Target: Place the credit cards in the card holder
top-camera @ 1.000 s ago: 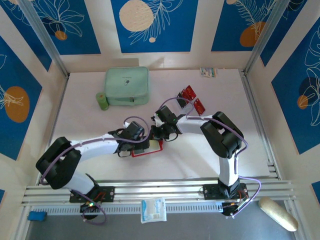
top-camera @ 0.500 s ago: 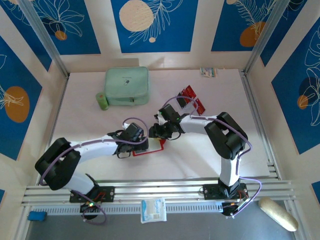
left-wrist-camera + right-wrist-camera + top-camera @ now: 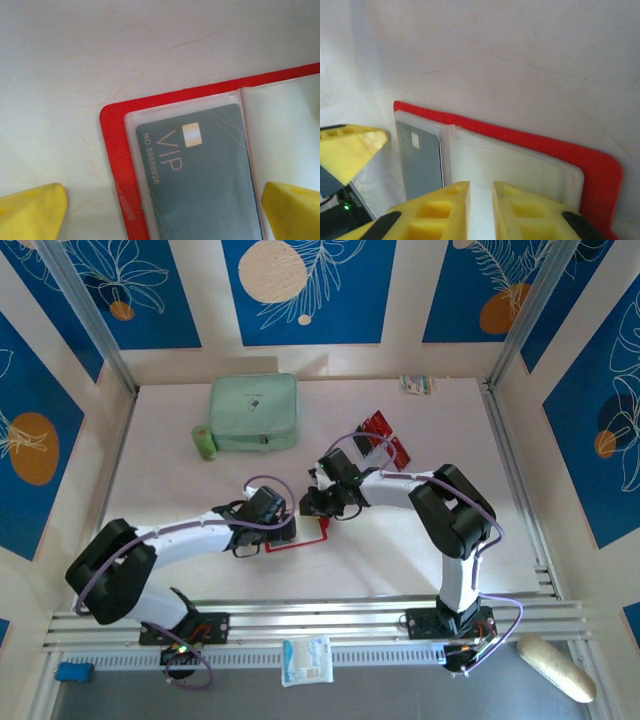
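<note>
From above, the card holder (image 3: 300,543) lies open on the table near the middle, between the two wrists. The left gripper (image 3: 280,527) is over its left part and the right gripper (image 3: 318,506) is over its upper right part. The other credit cards (image 3: 385,437), red ones, lie together farther back on the right, well apart from the holder. I think they wait there for their turn, so the task is only partly done.

In the left wrist view, the yellow fingertips (image 3: 32,210) stand as wide apart as they can and grasp nothing. One is over the bare table, the other over the inner sleeves. Between them is the red corner of the holder (image 3: 112,145), and a grey-blue VIP card (image 3: 200,180) sits fully inside the clear sleeve. Probably this arm is placed so to keep the holder flat and open.

In the right wrist view, the two fingers of the right gripper (image 3: 481,205) are nearly together, with only a narrow slit. I see no card between them, and whether they pinch the sleeve edge I cannot tell. They hang just over the next sleeve (image 3: 515,165), which looks empty, beside the seated card (image 3: 422,160).
</note>
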`<action>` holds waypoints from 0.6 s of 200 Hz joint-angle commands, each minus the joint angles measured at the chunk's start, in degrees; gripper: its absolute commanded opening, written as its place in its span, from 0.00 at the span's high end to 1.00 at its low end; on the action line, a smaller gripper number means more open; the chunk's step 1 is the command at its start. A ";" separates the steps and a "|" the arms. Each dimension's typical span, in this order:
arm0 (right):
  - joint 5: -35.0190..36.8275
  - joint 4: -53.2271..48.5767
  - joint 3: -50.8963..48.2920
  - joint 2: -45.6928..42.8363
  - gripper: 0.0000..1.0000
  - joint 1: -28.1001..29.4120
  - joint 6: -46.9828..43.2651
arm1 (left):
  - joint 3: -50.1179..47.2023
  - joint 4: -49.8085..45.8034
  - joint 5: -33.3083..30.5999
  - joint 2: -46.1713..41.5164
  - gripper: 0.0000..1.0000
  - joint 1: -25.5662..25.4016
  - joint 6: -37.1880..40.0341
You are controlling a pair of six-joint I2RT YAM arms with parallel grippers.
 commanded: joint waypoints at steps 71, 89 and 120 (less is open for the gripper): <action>4.42 -12.36 6.11 -0.49 1.00 -0.69 -11.11 | 3.34 -5.15 0.15 -5.06 0.00 -1.27 -0.46; 5.16 -13.46 7.00 0.39 1.00 -0.73 -12.58 | 3.95 -6.10 -1.08 -4.36 0.00 -2.30 -0.64; 5.69 -14.11 7.71 2.12 1.00 -0.73 -13.88 | 5.65 -7.64 -3.53 -2.29 0.00 -4.35 -0.29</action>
